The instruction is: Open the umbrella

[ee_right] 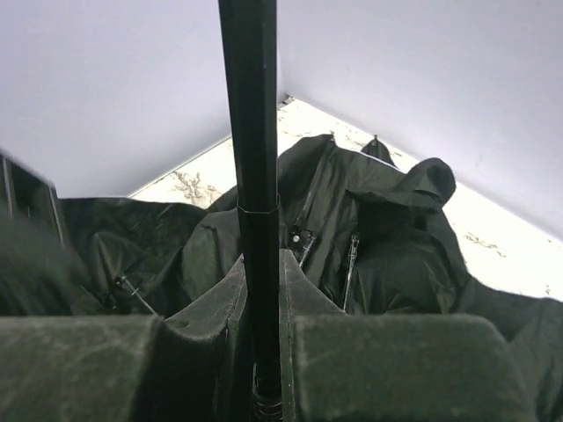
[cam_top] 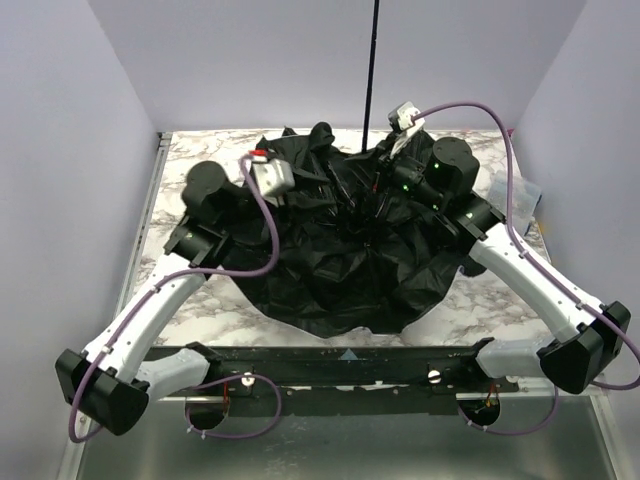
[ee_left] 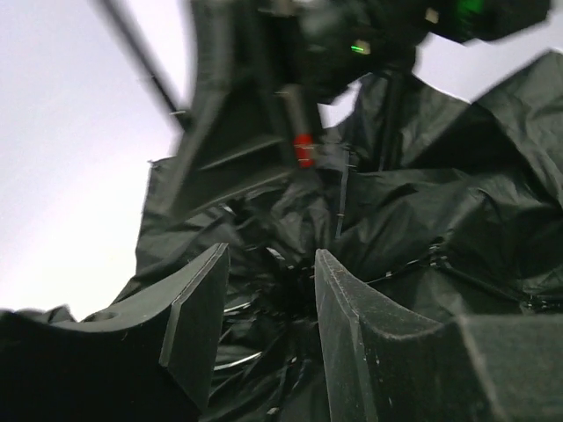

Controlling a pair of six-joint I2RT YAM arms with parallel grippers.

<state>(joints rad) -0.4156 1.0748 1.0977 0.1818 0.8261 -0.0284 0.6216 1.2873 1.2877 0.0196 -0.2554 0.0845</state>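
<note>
1. The umbrella (cam_top: 340, 260) lay in the middle of the marble worktop (cam_top: 200, 310). Its canopy was spread in crumpled folds, black inner side up, and reached from near the far edge almost to the near edge.
2. Its thin black shaft (cam_top: 371, 75) stood upright out of the canopy's centre, closer to the far edge, and rose past the top of the overhead view.
3. The right gripper (ee_right: 262, 264) was clenched on the shaft low down, one finger on each side of it. Black fabric and thin ribs (ee_right: 351, 259) were bunched just beyond the fingers, toward the far corner.
4. The left gripper (ee_left: 271, 264) hung over the canopy on the left side of the shaft. Its jaws stood apart, with wrinkled fabric and ribs showing through the gap.
5. Whether the left fingertips (ee_left: 207, 290) touched the fabric could not be told.
6. In the overhead view the two grippers were near each other at the canopy's centre, the left gripper (cam_top: 318, 186) just beside the right gripper (cam_top: 380, 180).
7. A pale lavender cloth piece (cam_top: 528, 192) lay at the worktop's right edge, partly hidden behind the right arm.
</note>
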